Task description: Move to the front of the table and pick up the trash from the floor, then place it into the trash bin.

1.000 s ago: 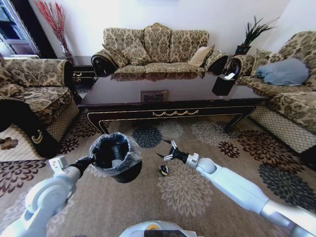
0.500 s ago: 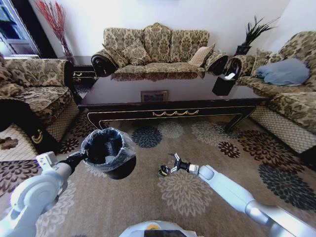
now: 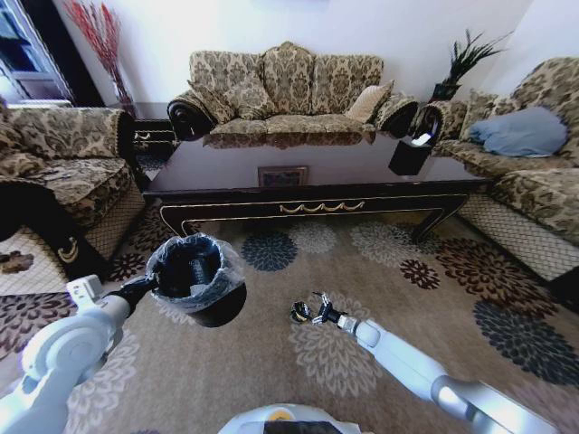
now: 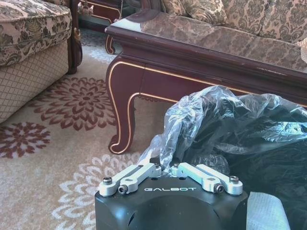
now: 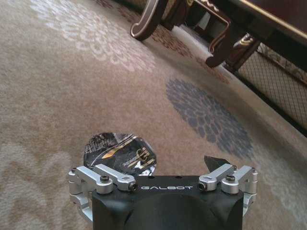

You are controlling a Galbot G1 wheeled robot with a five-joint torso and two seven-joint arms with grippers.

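Observation:
The trash, a small dark-and-yellow round wad [image 3: 299, 312], lies on the patterned floor [image 3: 226, 371] in front of the long dark table [image 3: 308, 194]. My right gripper [image 3: 318, 313] is down at carpet level just right of the wad, with its fingers open. In the right wrist view the wad [image 5: 117, 152] sits just ahead of one finger [image 5: 103, 175] of the open gripper [image 5: 163, 163]. My left gripper [image 3: 145, 287] holds the black trash bin [image 3: 194, 289] up off the floor on the left. In the left wrist view the fingers [image 4: 144, 171] are shut on its bag-lined rim [image 4: 230, 139].
Patterned sofas stand left [image 3: 63, 172], behind the table [image 3: 289, 86] and right [image 3: 534, 154]. A black tissue box [image 3: 409, 155] sits on the table's right end. Curved table legs [image 5: 148, 19] rise beyond the wad. Open carpet lies between me and the table.
My right gripper has dropped down and toward me, from above the wad to floor level beside it. The left arm has carried the bin a little leftward.

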